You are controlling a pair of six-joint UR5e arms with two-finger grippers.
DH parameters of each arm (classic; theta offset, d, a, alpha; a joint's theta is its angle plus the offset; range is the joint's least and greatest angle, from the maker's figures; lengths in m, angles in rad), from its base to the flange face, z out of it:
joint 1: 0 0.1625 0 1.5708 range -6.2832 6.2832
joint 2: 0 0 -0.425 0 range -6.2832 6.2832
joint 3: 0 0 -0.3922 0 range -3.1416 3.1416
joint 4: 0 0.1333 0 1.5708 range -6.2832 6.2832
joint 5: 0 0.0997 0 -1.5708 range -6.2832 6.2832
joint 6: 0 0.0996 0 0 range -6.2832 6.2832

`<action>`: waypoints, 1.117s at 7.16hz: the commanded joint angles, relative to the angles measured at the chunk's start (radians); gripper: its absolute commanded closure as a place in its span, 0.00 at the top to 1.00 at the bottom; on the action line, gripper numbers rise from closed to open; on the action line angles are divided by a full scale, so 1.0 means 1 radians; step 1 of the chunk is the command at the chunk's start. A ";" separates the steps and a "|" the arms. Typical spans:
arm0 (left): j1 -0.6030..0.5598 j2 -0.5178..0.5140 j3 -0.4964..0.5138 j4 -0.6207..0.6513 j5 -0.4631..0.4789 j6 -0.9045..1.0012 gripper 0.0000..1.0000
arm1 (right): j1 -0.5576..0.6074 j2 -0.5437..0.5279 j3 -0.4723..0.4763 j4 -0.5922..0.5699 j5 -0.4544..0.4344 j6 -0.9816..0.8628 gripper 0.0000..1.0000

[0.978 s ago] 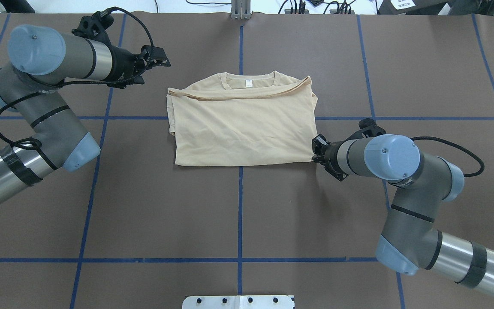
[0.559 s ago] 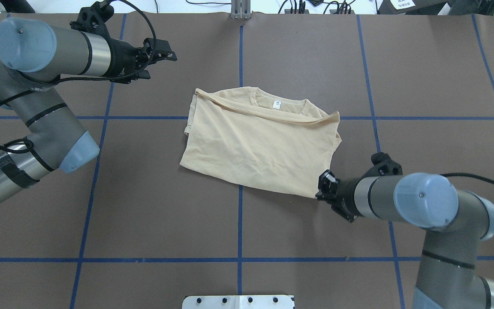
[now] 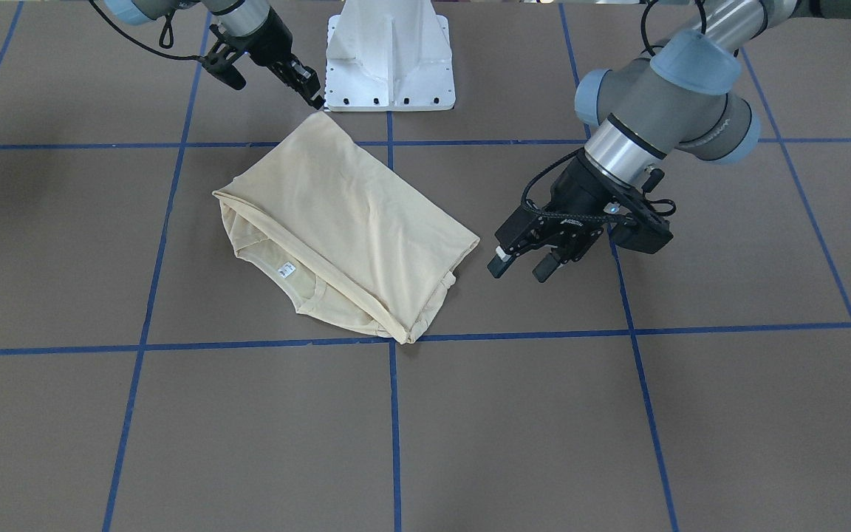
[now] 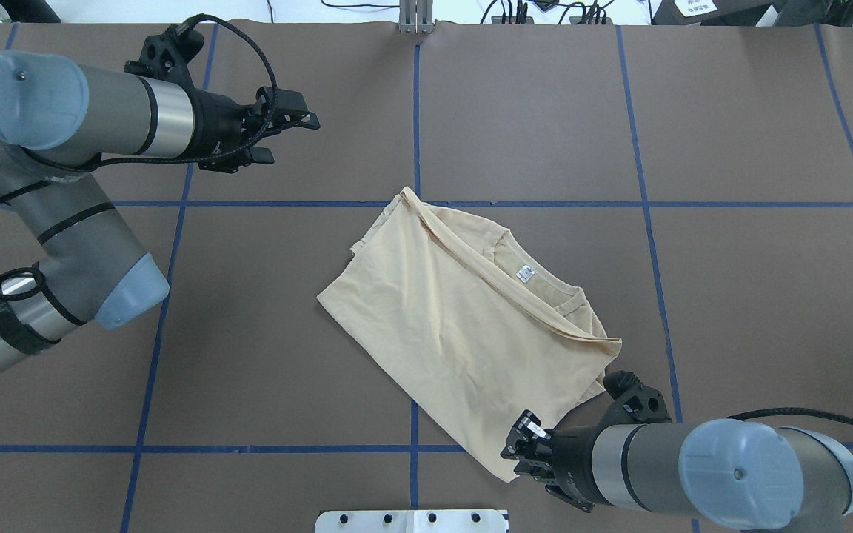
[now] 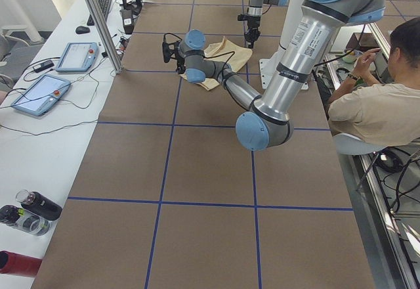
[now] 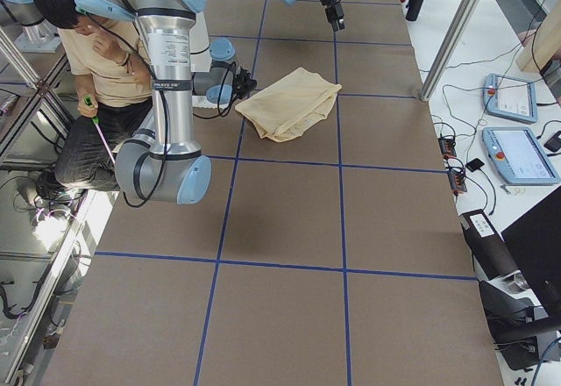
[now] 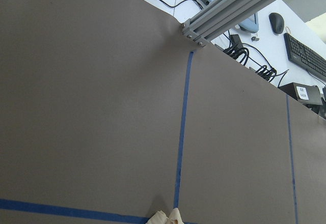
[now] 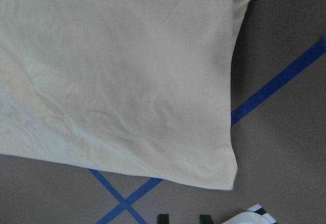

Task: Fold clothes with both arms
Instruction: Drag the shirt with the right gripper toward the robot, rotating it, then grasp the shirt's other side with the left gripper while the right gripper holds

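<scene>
The cream-yellow shirt [image 4: 456,333] lies folded and flat, set diagonally on the brown table, with its neck label [image 4: 525,274] facing up and its print hidden. It also shows in the front view [image 3: 351,222] and the right wrist view [image 8: 127,81]. My right gripper [image 4: 517,448] sits low at the shirt's corner nearest the base [image 3: 318,103]. In the right wrist view its fingertips [image 8: 163,218] stand a small gap apart with bare table between them and the cloth. My left gripper [image 3: 518,269] is open and empty, held above the table off the shirt's far corner [image 4: 295,139].
The white pedestal base [image 3: 388,74] stands just behind the right gripper. Blue tape lines [image 4: 415,111] grid the table. An aluminium post [image 7: 224,15] stands at the far edge. An operator [image 5: 374,105] sits beside the base, and tablets [image 5: 39,92] lie on the side bench.
The right gripper dragged the shirt's corner back toward the base, swinging the shirt clockwise in the overhead view, and the cloth now lies free of its fingers. The left gripper shifted slightly toward the table's middle.
</scene>
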 commanded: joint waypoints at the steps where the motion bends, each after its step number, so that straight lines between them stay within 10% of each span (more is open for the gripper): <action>1: 0.104 0.087 -0.113 0.132 0.010 -0.027 0.99 | 0.089 -0.009 0.054 0.000 0.030 -0.001 1.00; 4: 0.290 0.112 -0.071 0.173 0.134 -0.063 0.85 | 0.346 0.006 0.008 -0.002 0.221 -0.014 1.00; 8: 0.293 0.072 -0.005 0.173 0.137 -0.056 0.68 | 0.378 0.040 -0.054 -0.002 0.226 -0.026 1.00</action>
